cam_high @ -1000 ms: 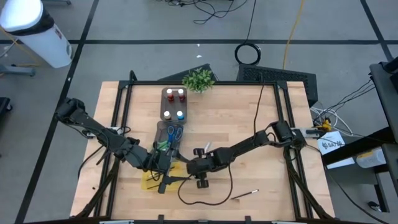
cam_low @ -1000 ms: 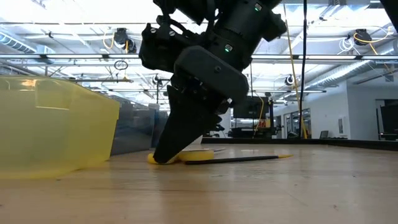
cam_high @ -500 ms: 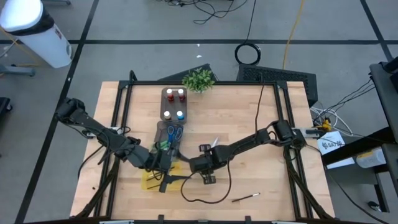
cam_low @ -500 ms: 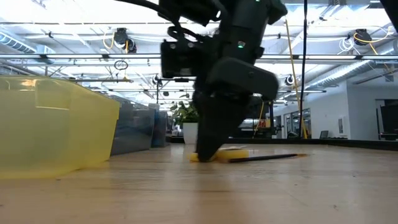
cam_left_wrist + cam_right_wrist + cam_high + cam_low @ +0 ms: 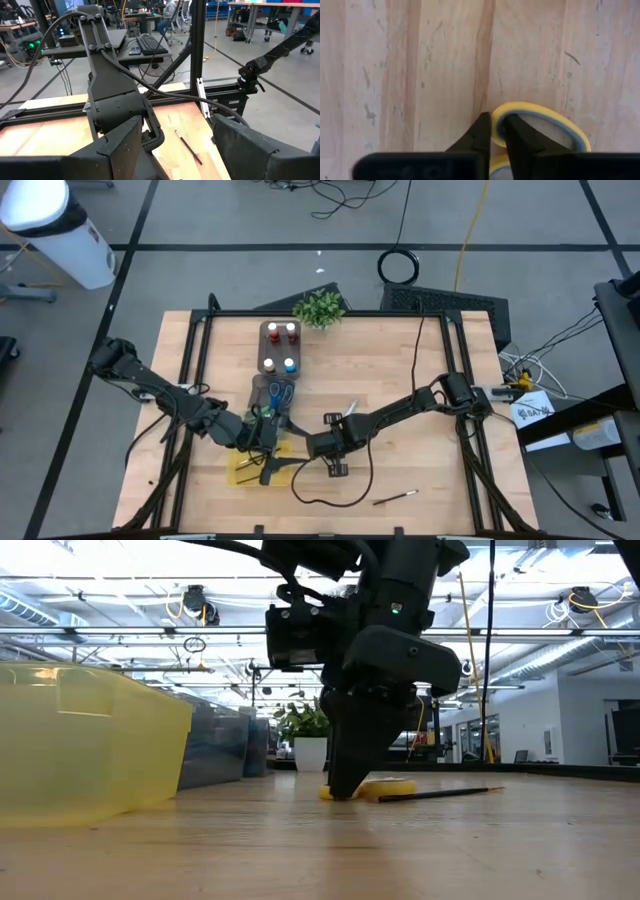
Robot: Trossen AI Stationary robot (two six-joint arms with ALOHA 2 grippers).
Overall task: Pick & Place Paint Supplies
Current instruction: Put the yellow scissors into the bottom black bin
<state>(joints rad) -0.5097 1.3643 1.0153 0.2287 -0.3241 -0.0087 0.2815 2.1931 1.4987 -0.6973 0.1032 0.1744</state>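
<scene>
R end effector (image 5: 497, 131) was down on the wooden worktop (image 5: 420, 370), fingers nearly together, pinching the rim of the yellow scissors' handle loop (image 5: 540, 122); scissors lay flat on the wood. In the low view the same end effector (image 5: 345, 790) touched the worktop with the yellow handle (image 5: 385, 786) just beside it.

Landmark: long dark grey organiser tray (image 5: 278, 370). Its far end held 4 paint bottles (image 5: 281, 347): 2 red caps, 1 white, 1 blue. Nearer end held 2 scissors, blue-handled (image 5: 281, 392) and green-handled (image 5: 262, 413). Yellow tray (image 5: 243, 468) sat just below the organiser. L end effector (image 5: 266, 465) hovered over that tray, fingers apart, nothing held.

1 thin dark brush (image 5: 394, 496) lay well apart from the organiser, toward the worktop's near right. 1 small green plant (image 5: 319, 307) stood just past the organiser's far end.
</scene>
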